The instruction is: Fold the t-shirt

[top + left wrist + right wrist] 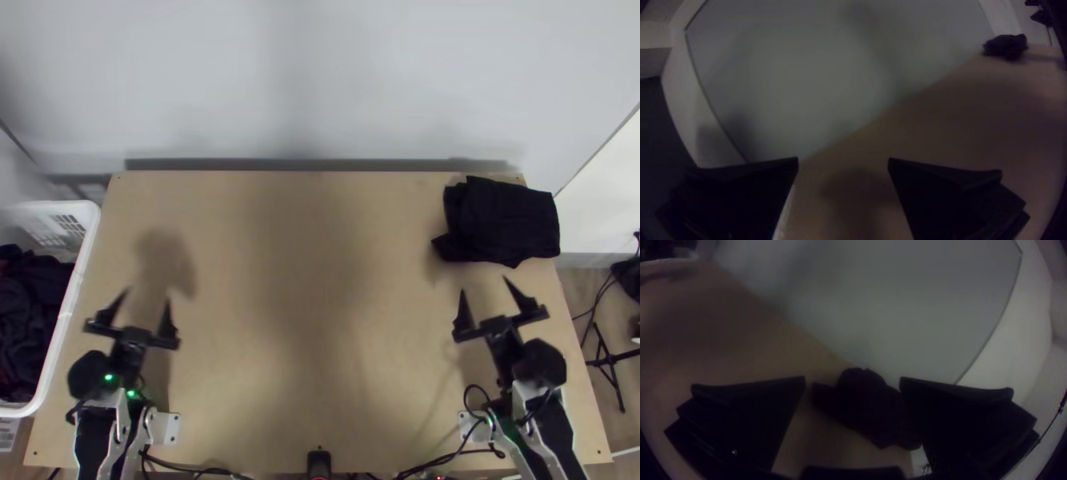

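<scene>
A black t-shirt lies as a compact folded bundle at the table's far right corner, its left edge uneven. In the top view my left gripper stands open over the table's left side, far from the cloth. My right gripper is open just on the near side of the bundle, apart from it. The left wrist view has the left gripper with nothing between its fingers and the dark cloth far off. In the right wrist view the cloth appears beyond the open right gripper.
A white basket holding dark clothes stands at the table's left edge. The wooden table is bare across its middle. Cables run along the near edge, beside a small black device. A pale wall rises behind the table.
</scene>
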Action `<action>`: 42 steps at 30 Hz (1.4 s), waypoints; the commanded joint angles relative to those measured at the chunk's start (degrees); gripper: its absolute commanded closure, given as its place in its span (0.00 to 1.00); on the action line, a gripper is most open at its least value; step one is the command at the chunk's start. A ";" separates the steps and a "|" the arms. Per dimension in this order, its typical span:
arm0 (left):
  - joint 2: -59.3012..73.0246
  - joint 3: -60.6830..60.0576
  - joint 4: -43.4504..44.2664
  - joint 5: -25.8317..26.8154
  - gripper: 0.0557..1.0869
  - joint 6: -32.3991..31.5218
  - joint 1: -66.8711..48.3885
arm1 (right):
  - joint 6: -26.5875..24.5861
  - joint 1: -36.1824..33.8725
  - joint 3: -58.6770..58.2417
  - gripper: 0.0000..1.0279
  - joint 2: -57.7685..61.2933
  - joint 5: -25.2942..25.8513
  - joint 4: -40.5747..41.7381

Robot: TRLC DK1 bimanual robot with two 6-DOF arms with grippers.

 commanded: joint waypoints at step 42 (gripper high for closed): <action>93.77 62.34 -13.95 22.55 0.05 12.48 74.46 | 16.32 4.18 69.86 0.04 48.14 9.81 -35.43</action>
